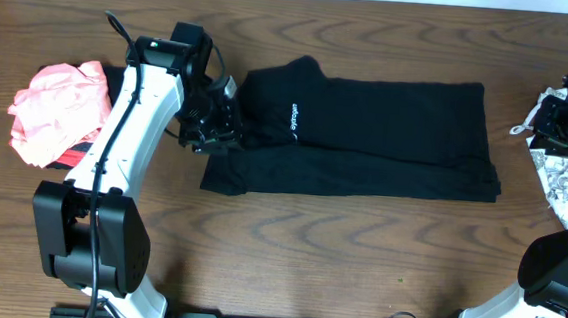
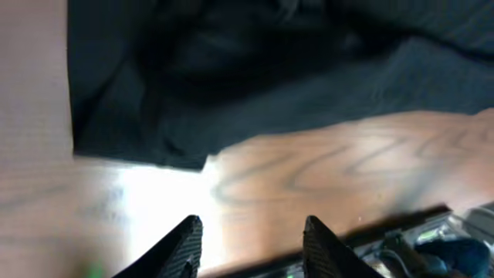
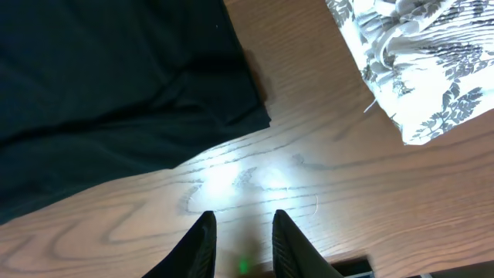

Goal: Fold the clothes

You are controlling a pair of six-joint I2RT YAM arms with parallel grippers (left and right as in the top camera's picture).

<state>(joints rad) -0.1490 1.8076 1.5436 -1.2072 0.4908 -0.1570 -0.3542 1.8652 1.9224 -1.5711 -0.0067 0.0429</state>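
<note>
**Overhead and wrist views, folding in progress.** The black garment [image 1: 366, 135] was laid flat across the middle of the table [image 1: 308, 251], nearer the far edge than the near one. It appeared to have been doubled lengthwise into a long band.

- **Handling:** The cloth was judged soft, light and limp. It would be expected to sag and drape once lifted, and to slide readily over the smooth wood. No stiffness could be counted on to carry a fold across.
- **Where to grip:** A pinch at the corners of one short end was judged best, one corner per arm, so that the end could be carried over without bunching. A grip in mid-panel would probably only gather the layers.
- **Appearance:** The fabric was plain matt black, marked by a small white logo print [image 1: 294, 120] near its left end. Shallow creases were seen along the near long edge, and the right end was slightly uneven.
- **Other clothes:** A coral-pink garment [image 1: 57, 108] was crumpled near the left edge of the table. A white leaf-patterned one [image 3: 417, 62] was bunched at the right edge.
- **Left gripper:** The left gripper [image 2: 251, 228] was held just beside the garment's left end. Its fingers were parted, and only bare wood showed between them.
- **Right gripper:** The right gripper [image 3: 243, 220] was likewise released and empty. It was held over bare table between the black cloth and the leaf-patterned one.
</note>
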